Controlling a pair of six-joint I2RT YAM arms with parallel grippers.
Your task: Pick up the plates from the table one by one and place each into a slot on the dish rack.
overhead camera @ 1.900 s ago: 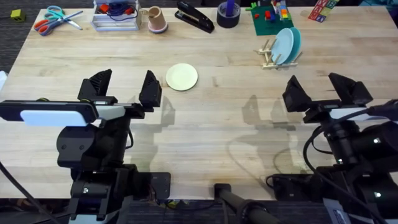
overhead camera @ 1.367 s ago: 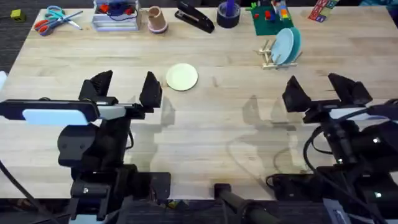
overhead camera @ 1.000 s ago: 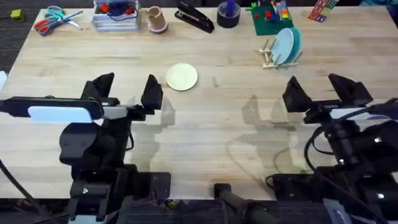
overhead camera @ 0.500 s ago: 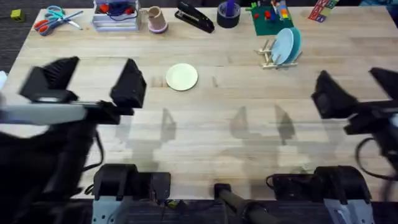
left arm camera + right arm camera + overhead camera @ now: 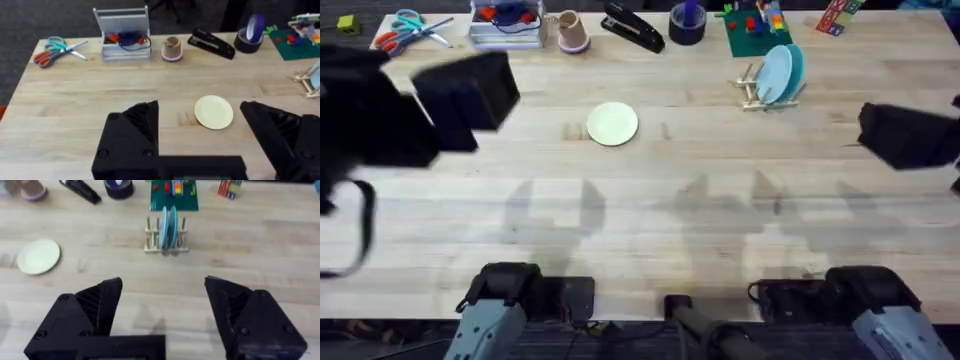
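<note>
- Your left hand (image 5: 200,132) hangs above the big light-wood plank counter (image 5: 720,220), fingers spread wide, nothing in it.
- Your right hand (image 5: 162,312) is also spread wide & empty, raised over the counter's right side.
- Small round pale cream-yellow plate (image 5: 613,124) lies flat on the counter, mid-left, nothing touching it. In the left wrist view the cream plate (image 5: 214,112) sits just ahead, between the two fingers' line.
- Light blue round plate (image 5: 778,72) stands upright in the small light-wood dowel dish rack (image 5: 752,88), far right, near a green board w/ toy blocks (image 5: 752,30).
- Risk, my judgement: a flat plate gives little edge to pinch, so the fingers may skid it across the wood or scrape down on top.
- Risk: rack slots are narrow & the rack looks light; a tilted entry could knock the blue plate or shove the rack.
</note>
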